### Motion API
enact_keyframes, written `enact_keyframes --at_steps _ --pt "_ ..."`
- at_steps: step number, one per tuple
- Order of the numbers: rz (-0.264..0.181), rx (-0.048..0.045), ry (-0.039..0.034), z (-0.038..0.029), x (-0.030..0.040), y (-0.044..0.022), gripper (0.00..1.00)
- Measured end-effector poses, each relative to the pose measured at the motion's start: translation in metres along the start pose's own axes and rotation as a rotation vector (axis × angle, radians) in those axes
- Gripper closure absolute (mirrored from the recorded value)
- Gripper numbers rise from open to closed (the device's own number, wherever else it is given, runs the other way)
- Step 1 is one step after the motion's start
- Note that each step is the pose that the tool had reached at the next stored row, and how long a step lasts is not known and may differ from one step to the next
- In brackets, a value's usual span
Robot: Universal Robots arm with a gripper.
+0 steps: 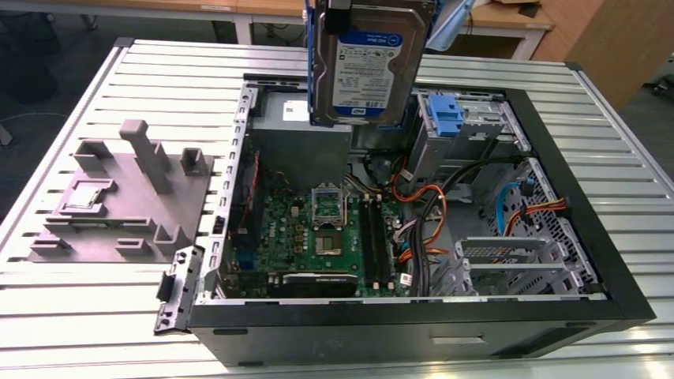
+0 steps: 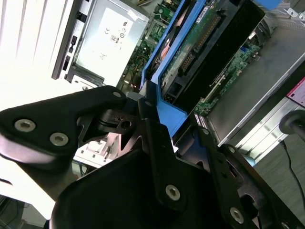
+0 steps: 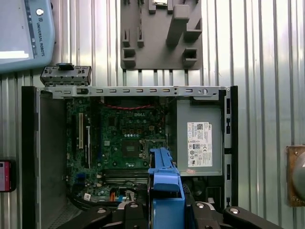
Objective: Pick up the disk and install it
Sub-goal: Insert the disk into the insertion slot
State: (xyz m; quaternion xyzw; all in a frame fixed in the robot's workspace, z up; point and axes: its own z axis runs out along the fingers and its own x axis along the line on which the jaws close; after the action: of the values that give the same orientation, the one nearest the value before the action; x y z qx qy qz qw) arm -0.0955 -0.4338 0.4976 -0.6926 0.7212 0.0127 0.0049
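In the exterior view, the disk [image 1: 368, 67] hangs upright, label facing the camera, above the far side of the open computer case [image 1: 621, 304] — clear of everything inside. The drive bay with its blue bracket [image 1: 447, 118] sits just to the exterior view's right of it. Orange cables [image 1: 421, 207] loop nearby and could snag, so I judge you want the drive square to the bay and your motion slow. A grey fixture plate [image 1: 116, 197] lies on the slatted table [image 1: 95, 324] at the exterior view's left, well apart.

In the second wrist view, the gripper [image 2: 176, 126] is clamped on the disk's blue carrier frame, 2 black fingers [image 2: 151, 131] pressing its edges — the hold looks firm.

In the first wrist view, the carrier's blue edge hangs over the motherboard [image 3: 126, 138], beside the silver power supply [image 3: 200, 140].
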Motion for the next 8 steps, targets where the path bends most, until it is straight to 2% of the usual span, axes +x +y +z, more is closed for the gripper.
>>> enact_keyframes --at_steps 8 --pt "0.0 0.0001 -0.0001 0.0 0.0054 -0.0002 0.64"
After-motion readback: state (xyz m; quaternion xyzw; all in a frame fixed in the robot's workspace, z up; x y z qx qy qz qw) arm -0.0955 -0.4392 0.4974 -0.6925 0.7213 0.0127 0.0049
